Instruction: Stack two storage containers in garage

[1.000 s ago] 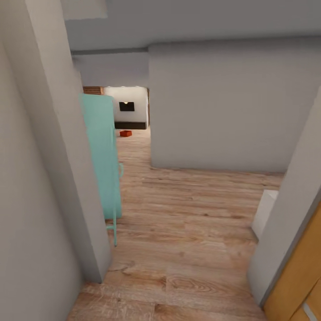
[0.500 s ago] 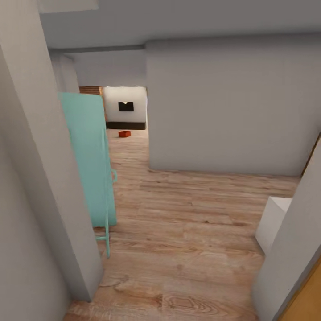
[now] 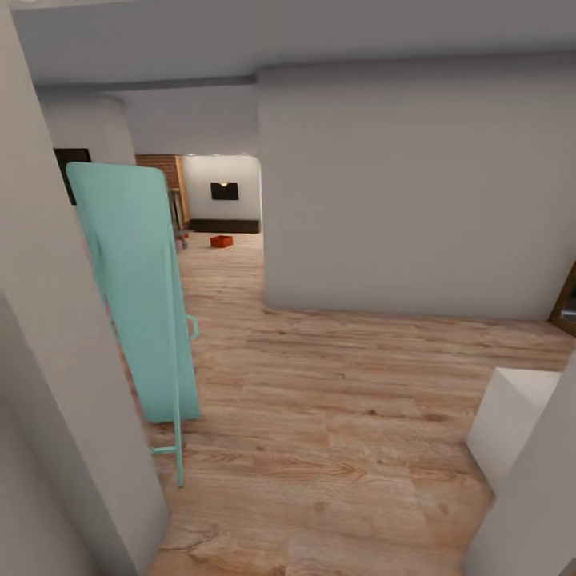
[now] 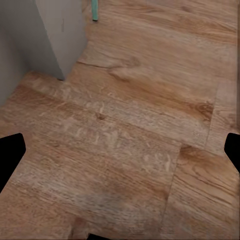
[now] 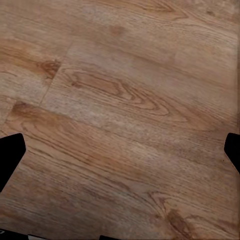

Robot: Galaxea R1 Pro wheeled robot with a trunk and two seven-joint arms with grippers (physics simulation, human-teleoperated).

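All I can see of my left gripper's fingertips (image 4: 10,155) are flat black wedges, unmarked; my right gripper's fingertips (image 5: 11,154) look the same: matte black, angular, no visible screws or cables.

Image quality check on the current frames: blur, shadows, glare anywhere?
Head view: soft, even light, no glare; the far orange-red container is tiny and lacks detail. Left wrist view: floor planks slightly smeared, open left gripper fingertips plain black. Right wrist view: sharper grain, right gripper likewise.
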